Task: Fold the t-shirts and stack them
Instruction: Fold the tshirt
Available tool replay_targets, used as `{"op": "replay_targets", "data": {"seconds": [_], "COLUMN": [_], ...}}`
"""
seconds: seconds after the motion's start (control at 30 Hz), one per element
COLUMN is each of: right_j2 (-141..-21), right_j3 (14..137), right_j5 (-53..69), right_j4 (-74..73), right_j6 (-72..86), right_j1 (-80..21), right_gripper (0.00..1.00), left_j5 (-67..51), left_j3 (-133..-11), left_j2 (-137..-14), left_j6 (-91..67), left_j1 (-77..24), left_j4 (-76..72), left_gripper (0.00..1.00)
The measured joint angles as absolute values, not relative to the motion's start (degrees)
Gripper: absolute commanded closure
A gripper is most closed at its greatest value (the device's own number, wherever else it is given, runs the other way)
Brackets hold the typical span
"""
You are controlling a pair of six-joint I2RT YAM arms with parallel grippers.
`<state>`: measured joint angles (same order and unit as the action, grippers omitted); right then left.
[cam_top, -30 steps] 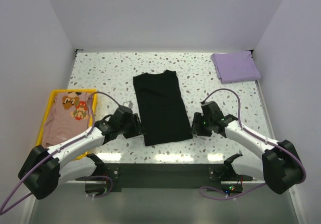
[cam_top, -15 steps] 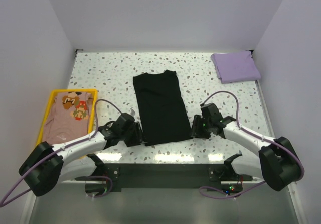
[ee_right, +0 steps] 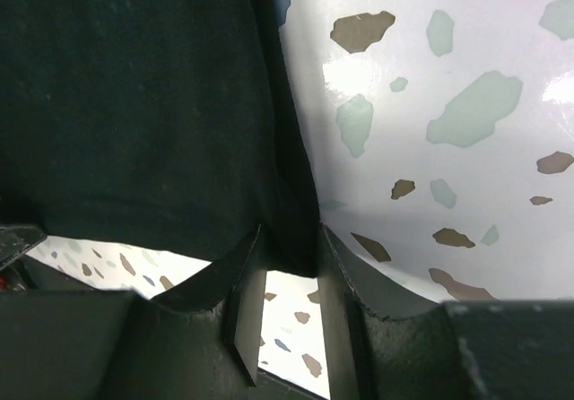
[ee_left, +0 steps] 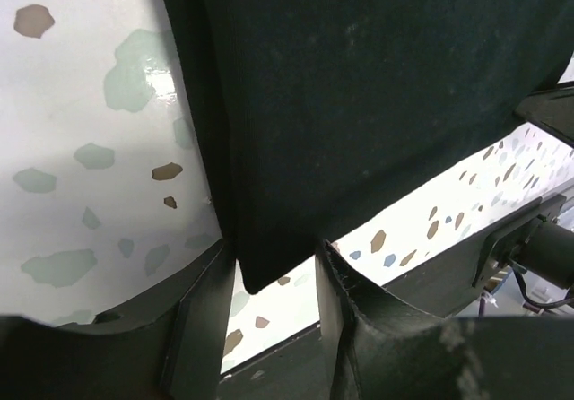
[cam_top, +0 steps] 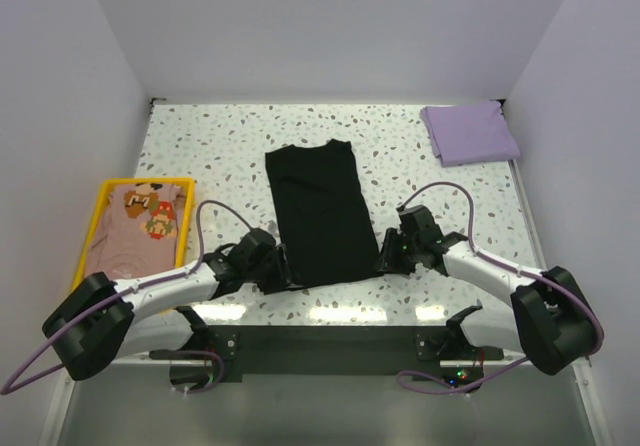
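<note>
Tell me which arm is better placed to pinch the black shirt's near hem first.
Right, probably. The right gripper has its fingers snug against its near corner of the black shirt. The left gripper also straddles its corner, but its jaws stand wider, so it has further to close.

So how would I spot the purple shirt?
On the speckled table, look to the far right corner. The lavender t-shirt lies there, folded square. It alone is purple: the black t-shirt lies mid-table, the peach t-shirt sits in the yellow tray.
</note>
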<state>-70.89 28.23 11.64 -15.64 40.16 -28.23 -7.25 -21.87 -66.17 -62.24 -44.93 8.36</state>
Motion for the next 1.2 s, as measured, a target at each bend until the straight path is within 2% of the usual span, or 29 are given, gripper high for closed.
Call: {"op": "replay_targets", "data": {"seconds": [0.1,0.23,0.33,0.37,0.7,1.0,1.2], "right_j2": [-71.00,-71.92,-72.66,-72.82,-69.58,-53.04,-45.60], "right_j3": [27.99,27.88,27.88,27.88,27.90,27.77,31.59], "right_j5": [11.81,13.13,14.79,15.33,19.70,24.69,24.99], "right_j4": [-15.22,-14.74,-14.46,-14.41,-18.33,-30.68,-39.86], "right_j6": [40.45,40.80,40.95,41.01,39.81,37.04,35.73], "right_j1": [-28.23,-28.23,-28.25,-28.23,-28.51,-28.67,-28.86], "right_gripper": [0.75,0.85,0.96,1.00,1.00,1.00,1.00], "left_j5": [-7.16,-6.52,-6.00,-5.91,-5.98,-9.50,-9.23], "left_j3": [-21.54,-21.02,-20.99,-20.99,-22.37,-23.16,-31.05], "left_j2": [-66.67,-66.85,-66.81,-66.72,-61.78,-50.30,-46.89], "left_j6": [-62.89,-63.53,-63.79,-63.83,-61.67,-59.70,-57.87], "left_j1": [-45.12,-45.17,-45.19,-45.19,-45.32,-48.58,-49.19], "left_j4": [7.38,7.35,7.79,7.97,15.99,26.00,33.65], "left_gripper": [0.64,0.86,0.99,1.00,1.00,1.00,1.00]}}
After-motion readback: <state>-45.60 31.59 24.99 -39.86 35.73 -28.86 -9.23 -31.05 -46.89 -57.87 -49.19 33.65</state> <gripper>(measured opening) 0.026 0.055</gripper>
